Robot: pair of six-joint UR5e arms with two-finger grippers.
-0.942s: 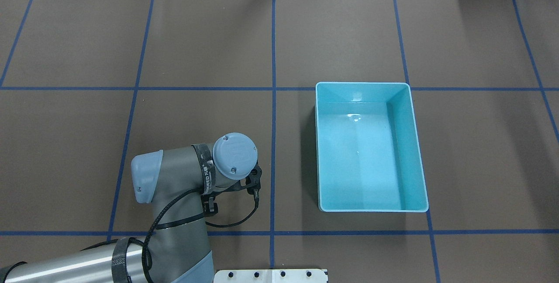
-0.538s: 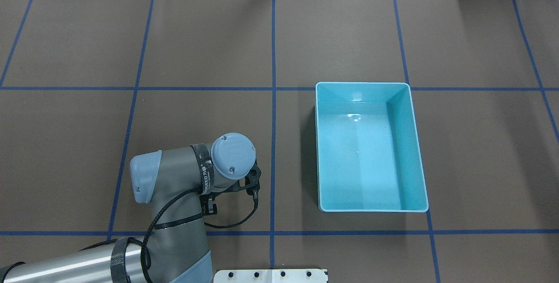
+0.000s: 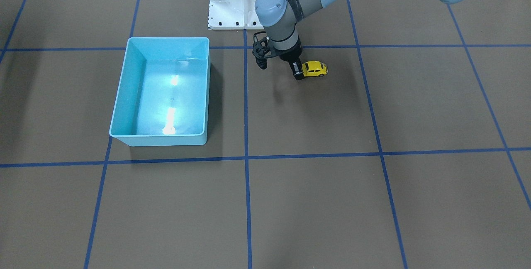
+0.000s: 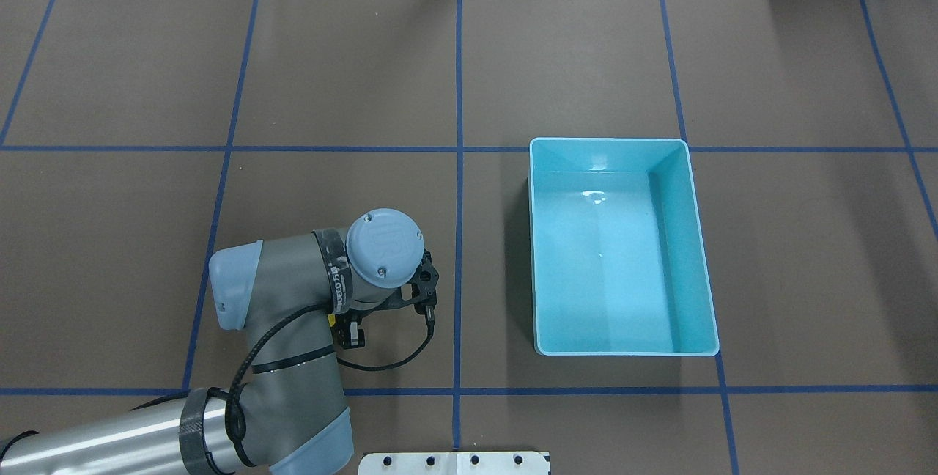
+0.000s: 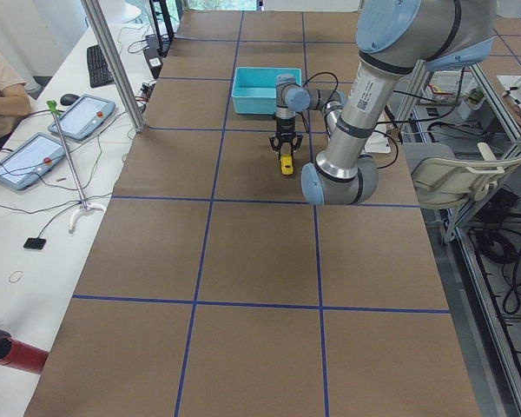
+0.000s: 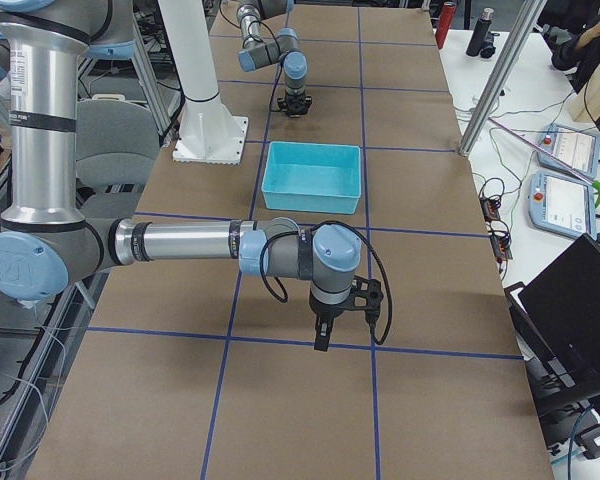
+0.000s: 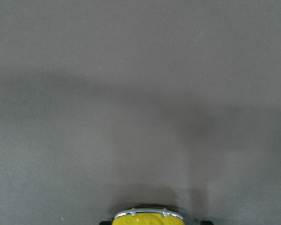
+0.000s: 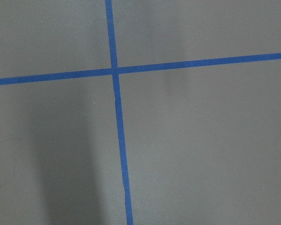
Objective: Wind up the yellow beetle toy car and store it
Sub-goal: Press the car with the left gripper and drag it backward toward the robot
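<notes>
Here the glossy yellow beetle toy car, dark-windowed, sits on the brown table at the left gripper, whose grip cannot be judged. The right gripper is equally unreadable. Overhead, the left arm has edged away from the light blue bin since half a second ago.

Left hand points straight down, upper centre, pinching yellow beetle toy car; right hand hangs vertical, grip state unclear.
</notes>
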